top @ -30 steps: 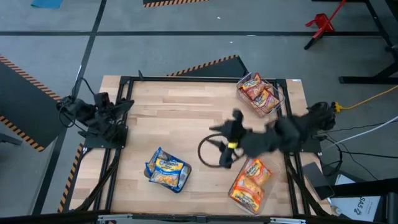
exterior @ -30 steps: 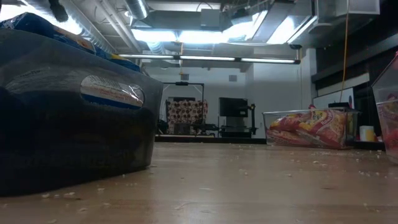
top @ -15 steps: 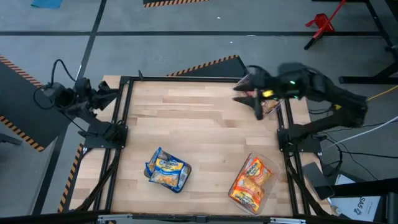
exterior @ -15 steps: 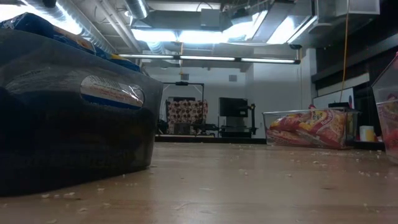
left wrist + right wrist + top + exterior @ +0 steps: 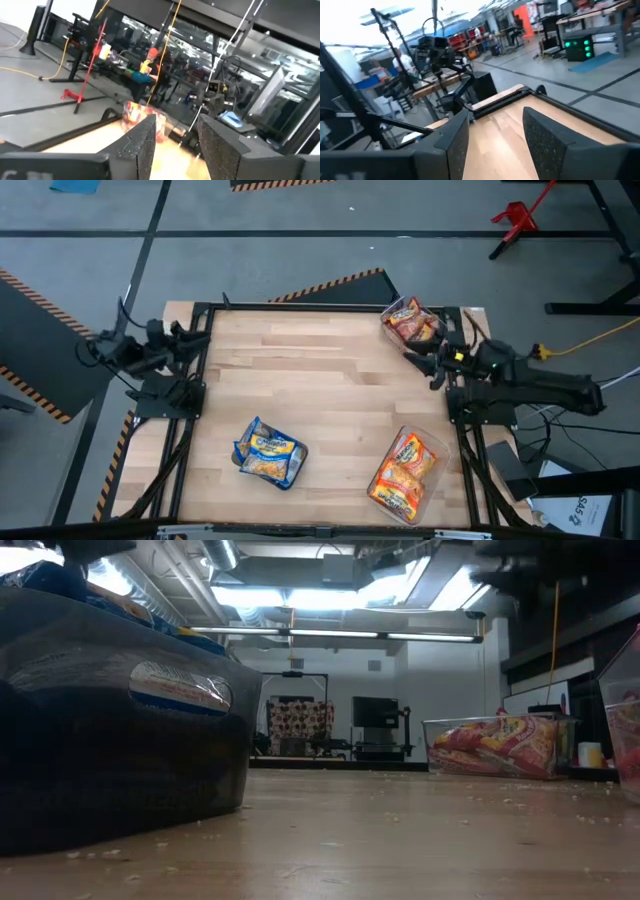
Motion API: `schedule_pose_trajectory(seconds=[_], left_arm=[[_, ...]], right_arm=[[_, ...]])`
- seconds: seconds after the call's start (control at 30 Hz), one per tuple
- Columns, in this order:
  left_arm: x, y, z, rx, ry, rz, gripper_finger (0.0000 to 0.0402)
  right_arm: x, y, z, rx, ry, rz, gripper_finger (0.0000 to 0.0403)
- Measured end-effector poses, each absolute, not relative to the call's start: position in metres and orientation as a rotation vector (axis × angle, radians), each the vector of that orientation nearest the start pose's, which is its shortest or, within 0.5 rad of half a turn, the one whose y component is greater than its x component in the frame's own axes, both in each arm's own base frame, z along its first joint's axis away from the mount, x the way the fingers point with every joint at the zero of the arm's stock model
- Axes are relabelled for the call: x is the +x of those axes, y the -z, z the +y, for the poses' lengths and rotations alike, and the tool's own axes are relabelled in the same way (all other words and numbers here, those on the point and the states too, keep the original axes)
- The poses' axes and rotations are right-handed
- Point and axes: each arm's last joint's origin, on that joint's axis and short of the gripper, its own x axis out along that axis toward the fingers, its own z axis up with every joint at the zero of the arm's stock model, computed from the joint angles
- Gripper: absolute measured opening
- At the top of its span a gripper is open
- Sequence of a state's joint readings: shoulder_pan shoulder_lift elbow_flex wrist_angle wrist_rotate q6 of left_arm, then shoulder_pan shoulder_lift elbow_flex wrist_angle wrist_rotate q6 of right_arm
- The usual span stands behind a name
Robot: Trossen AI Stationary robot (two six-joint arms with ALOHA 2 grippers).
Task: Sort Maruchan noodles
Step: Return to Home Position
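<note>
The Maruchan noodles lie in three bins on the wooden table. Blue-yellow packets (image 5: 268,452) fill a bin near the near edge, orange packets (image 5: 403,470) a clear bin at the near right, and red-orange packets (image 5: 412,327) a clear bin at the far right corner. My left gripper (image 5: 200,340) (image 5: 175,145) hovers open at the table's left edge and holds nothing. My right gripper (image 5: 422,362) (image 5: 495,140) is open and holds nothing at the right edge, just on the near side of the far right bin. No loose packet shows on the tabletop.
A black metal frame (image 5: 300,307) borders the table. In the low view the blue packets' bin (image 5: 110,720) fills the left, the red-orange bin (image 5: 497,746) stands farther off, and another bin's wall (image 5: 625,720) is at the right border. Bare wood (image 5: 320,380) lies between the bins.
My right arm swung from the table's middle toward the far right bin, then drew back and down to the right edge beside that bin. My left arm pulled outward past the left edge, then came back to it. The packets and bins stayed put.
</note>
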State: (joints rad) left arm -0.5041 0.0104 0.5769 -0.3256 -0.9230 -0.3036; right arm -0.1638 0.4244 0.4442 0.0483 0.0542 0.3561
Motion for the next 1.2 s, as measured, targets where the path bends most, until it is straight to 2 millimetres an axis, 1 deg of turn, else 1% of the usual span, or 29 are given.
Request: schedule_pose_trajectory(seconds=[0.1,0.2,0.37,0.5,0.57,0.73,0.77,0.93,1.07,1.1,1.17,1.2], left_arm=[[0.031,-0.294,0.009,-0.432,-0.404,-0.211,0.0140],[0.038,-0.282,0.005,-0.405,-0.397,-0.179,0.0140],[0.049,-0.261,-0.001,-0.372,-0.408,-0.124,0.0140],[0.061,-0.233,-0.007,-0.380,-0.444,-0.071,0.0140],[0.066,-0.217,-0.009,-0.398,-0.480,-0.052,0.0140],[0.078,-0.174,-0.015,-0.502,-0.499,-0.013,0.0140],[0.079,-0.171,-0.017,-0.534,-0.478,-0.013,0.0140],[0.082,-0.173,-0.021,-0.548,-0.348,-0.013,0.0140],[0.084,-0.175,-0.029,-0.600,-0.060,0.064,0.0140],[0.084,-0.174,-0.031,-0.610,-0.010,0.089,0.0140],[0.084,-0.172,-0.032,-0.579,0.032,0.127,0.0140],[0.084,-0.172,-0.032,-0.532,0.036,0.126,0.0140]], right_arm=[[0.111,-0.254,-0.021,0.355,0.237,-0.118,0.0172],[0.107,-0.232,-0.021,0.356,0.259,-0.131,0.0172],[0.103,-0.200,-0.020,0.357,0.263,-0.113,0.0172],[0.102,-0.182,-0.020,0.358,0.261,-0.125,0.0172],[0.101,-0.176,-0.020,0.357,0.258,-0.136,0.0172],[0.100,-0.172,-0.020,0.353,0.283,-0.107,0.0172],[0.100,-0.172,-0.021,0.352,0.289,-0.107,0.0172],[0.100,-0.168,-0.021,0.346,0.309,-0.065,0.0172],[0.100,-0.164,-0.021,0.342,0.308,-0.018,0.0172],[0.100,-0.164,-0.021,0.335,0.307,-0.014,0.0172],[0.100,-0.164,-0.021,0.319,0.309,-0.008,0.0172],[0.101,-0.163,-0.021,0.303,0.311,-0.004,0.0172]])
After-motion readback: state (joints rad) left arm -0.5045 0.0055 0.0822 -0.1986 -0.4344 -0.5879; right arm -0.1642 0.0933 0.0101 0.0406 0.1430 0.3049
